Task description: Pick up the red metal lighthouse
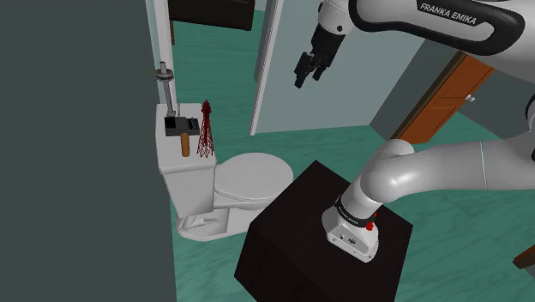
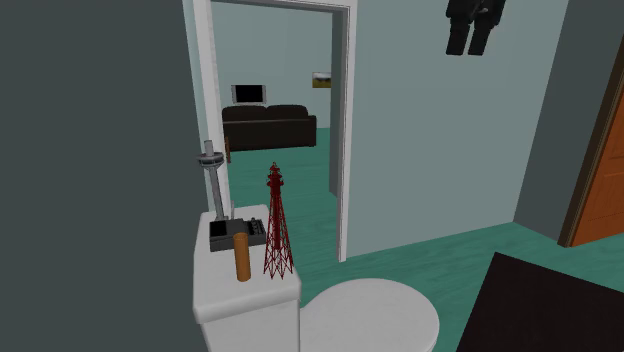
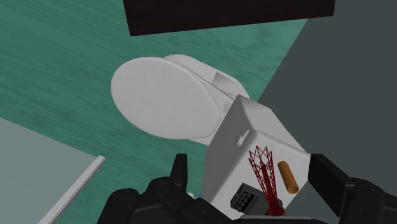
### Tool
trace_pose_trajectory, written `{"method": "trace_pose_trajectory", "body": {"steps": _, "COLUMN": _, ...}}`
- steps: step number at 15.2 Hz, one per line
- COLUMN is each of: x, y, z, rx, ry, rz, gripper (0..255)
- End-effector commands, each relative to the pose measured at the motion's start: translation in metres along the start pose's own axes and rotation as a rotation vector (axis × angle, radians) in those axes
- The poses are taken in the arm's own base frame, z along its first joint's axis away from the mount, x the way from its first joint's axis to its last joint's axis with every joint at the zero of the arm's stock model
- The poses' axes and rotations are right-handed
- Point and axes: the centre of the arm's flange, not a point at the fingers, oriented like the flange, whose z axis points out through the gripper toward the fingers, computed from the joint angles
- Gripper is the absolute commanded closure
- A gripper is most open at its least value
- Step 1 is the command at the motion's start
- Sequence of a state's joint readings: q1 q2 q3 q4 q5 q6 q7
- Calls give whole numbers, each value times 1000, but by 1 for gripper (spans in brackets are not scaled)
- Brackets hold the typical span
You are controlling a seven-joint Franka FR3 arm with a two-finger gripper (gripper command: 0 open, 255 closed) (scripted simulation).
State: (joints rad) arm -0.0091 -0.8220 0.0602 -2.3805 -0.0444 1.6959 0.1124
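The gripper (image 1: 306,72) is hanging wide open, holding nothing, high up and well to the right of the red lighthouse (image 1: 205,129), which is standing on the toilet tank (image 1: 190,173) over a green floor (image 1: 330,147).

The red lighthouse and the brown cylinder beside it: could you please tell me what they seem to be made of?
Red lighthouse: open lattice of thin struts, so likely metal wire, matte red. Brown cylinder: flat orange-brown, perhaps wood or cork; the look leaves it open.

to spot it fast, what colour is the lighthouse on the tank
The lighthouse is red; second exterior view.
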Motion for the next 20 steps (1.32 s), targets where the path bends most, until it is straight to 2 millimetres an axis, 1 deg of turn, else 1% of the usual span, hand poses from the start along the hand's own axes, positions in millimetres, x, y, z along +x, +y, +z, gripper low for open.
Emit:
{"method": "trace_pose_trajectory", "body": {"steps": 1, "x": 0, "y": 0, "z": 0, "rx": 0, "ry": 0, "rz": 0, "gripper": 0}}
{"method": "trace_pose_trajectory", "body": {"steps": 11, "x": 79, "y": -43, "z": 83, "rx": -36, "ry": 113, "rz": -100, "gripper": 0}}
{"method": "trace_pose_trajectory", "body": {"steps": 20, "x": 153, "y": -86, "z": 151, "rx": -69, "ry": 214, "rz": -190, "gripper": 0}}
